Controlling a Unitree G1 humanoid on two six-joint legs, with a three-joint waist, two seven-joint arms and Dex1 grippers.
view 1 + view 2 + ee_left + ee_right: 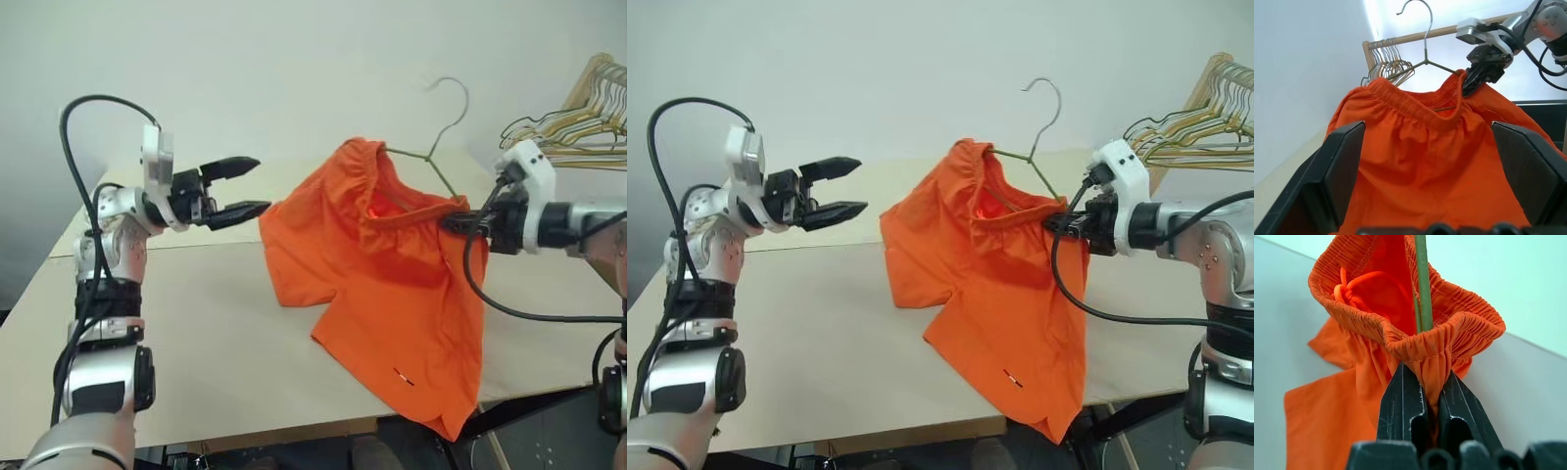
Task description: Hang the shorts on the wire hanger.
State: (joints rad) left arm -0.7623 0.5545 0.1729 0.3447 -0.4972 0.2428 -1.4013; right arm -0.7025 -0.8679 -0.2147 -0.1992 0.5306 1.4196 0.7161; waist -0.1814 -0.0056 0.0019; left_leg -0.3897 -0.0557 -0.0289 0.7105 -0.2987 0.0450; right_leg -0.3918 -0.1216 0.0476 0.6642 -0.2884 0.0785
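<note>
While pinched by right pincer [1065,223]: shorts [994,284] around wire hanger [1034,147].

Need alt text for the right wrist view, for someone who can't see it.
The right gripper is shut on a bunched fold of the orange shorts' elastic waistband. The thin green wire hanger rises out of the open waist just above the pinch, and an orange drawstring knot shows inside.

Left gripper [241,188] is held level, jaws wide apart and empty. Right gripper [457,221] is clamped on the shorts' [392,284] waistband.
</note>
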